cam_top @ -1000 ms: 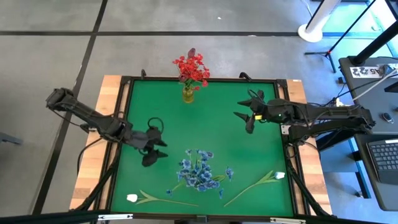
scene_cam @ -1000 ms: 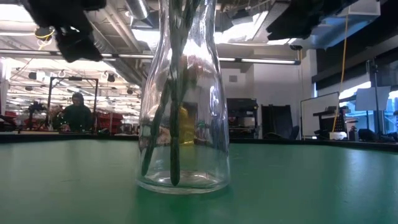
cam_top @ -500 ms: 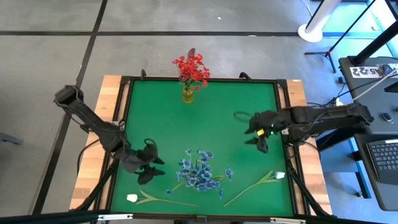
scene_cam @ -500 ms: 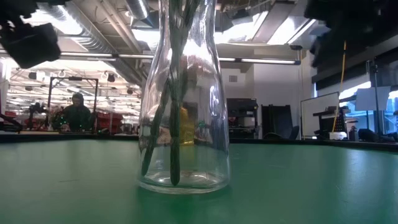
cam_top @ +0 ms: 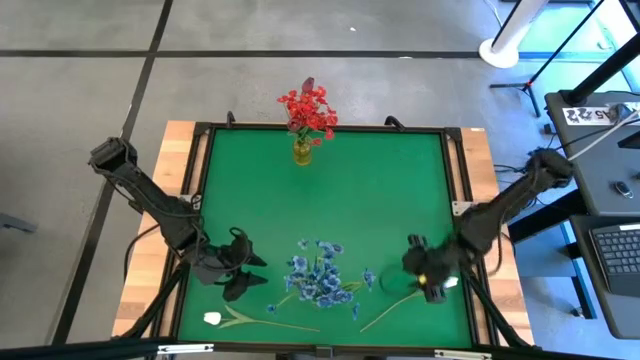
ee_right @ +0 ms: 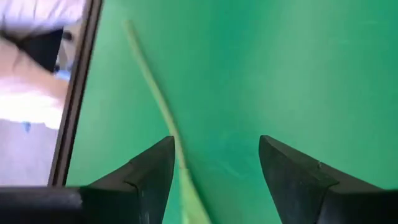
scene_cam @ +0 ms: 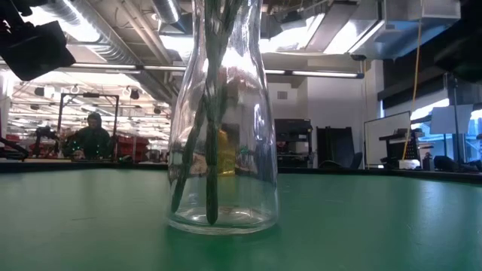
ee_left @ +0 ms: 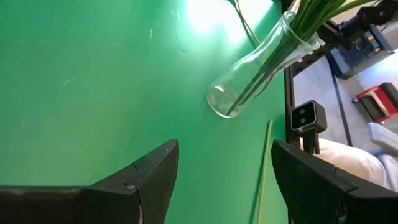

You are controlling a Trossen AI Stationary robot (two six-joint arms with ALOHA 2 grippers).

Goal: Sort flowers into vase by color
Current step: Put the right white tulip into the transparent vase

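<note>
Green surface (cam_top: 400, 200) | red flowers (cam_top: 309, 108) in vase (cam_top: 302, 150) | my right gripper (cam_top: 432, 287) released above white tulip (cam_top: 415, 295) stem; left gripper (cam_top: 243, 272) released beside blue flowers (cam_top: 320, 278) | next, I judge: lower, clench stem.

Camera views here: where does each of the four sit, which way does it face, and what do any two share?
High view: above the table, looking straight down; both dark arms, left gripper, right gripper, blue small-blossom sprays.
Low view: at table height, level across the green mat; clear glass vase close up, a dark arm part at upper left.
Left wrist view: past its open fingers toward the vase.
Right wrist view: past its open fingers, down on a green tulip stem.
Shared: low and left wrist views both show the vase with green stems.
</note>
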